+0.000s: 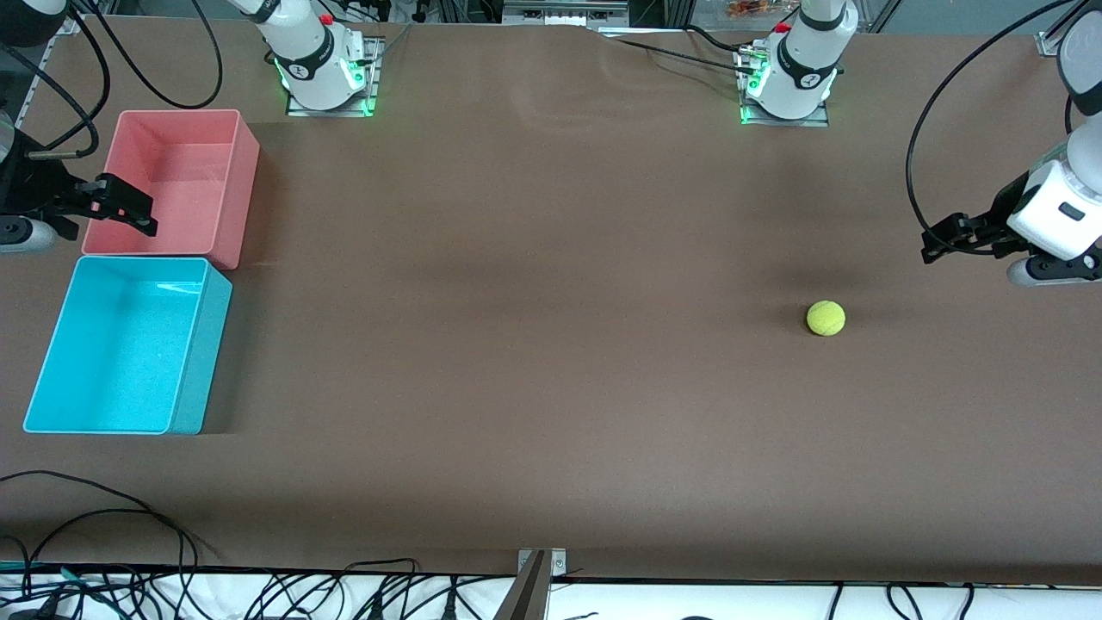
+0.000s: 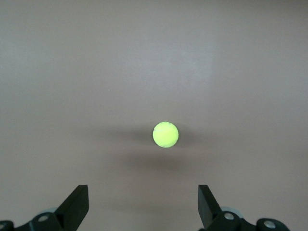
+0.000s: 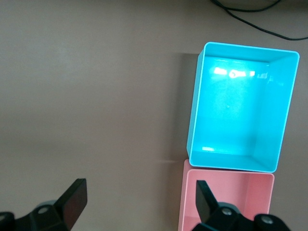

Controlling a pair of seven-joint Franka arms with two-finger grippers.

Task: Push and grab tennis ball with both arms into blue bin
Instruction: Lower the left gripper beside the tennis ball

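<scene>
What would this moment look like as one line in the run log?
ball: on table, left arm's end | blue bin: empty, right arm's end | left gripper: open, near ball | right gripper: open, over pink bin

High front camera, two downward wrist cameras

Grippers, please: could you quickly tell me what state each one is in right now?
Left gripper: open, holding nothing, up over the table near the tennis ball.
Right gripper: open, holding nothing, over the pink bin.
</scene>
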